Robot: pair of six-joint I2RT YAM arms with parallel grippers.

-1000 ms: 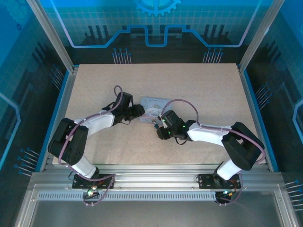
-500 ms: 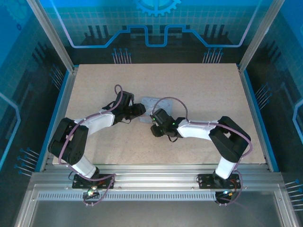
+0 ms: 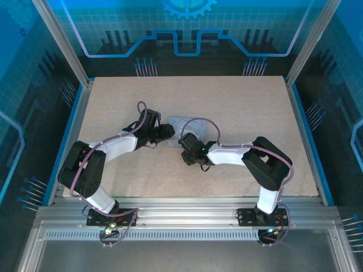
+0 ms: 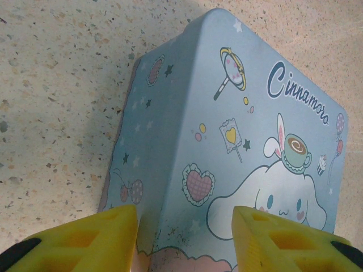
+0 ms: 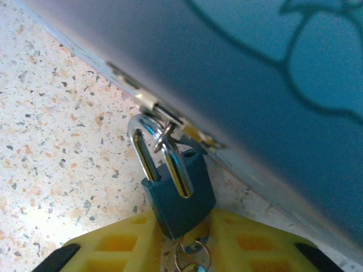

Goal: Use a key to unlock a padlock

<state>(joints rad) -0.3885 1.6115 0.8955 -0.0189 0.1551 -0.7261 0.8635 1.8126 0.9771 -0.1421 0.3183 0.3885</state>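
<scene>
Robot test cell, aluminium frame (image 3: 187, 218), blue printed panels (image 3: 181, 34), speckled tabletop (image 3: 244, 102)

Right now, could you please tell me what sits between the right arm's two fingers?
In the right wrist view, the padlock sits with its blue body between the yellow fingers, a key ring just below it.

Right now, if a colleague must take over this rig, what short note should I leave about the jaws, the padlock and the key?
Left gripper: jaws clamp the tin box at its near corner, apparently steadying it.
Right gripper: jaws flank the lower end of the padlock; firm grip unclear.
Padlock hangs at the box's edge, shackle open. A key ring shows under it; key blade hidden.
Done: box steadied, padlock reached, shackle open.
</scene>
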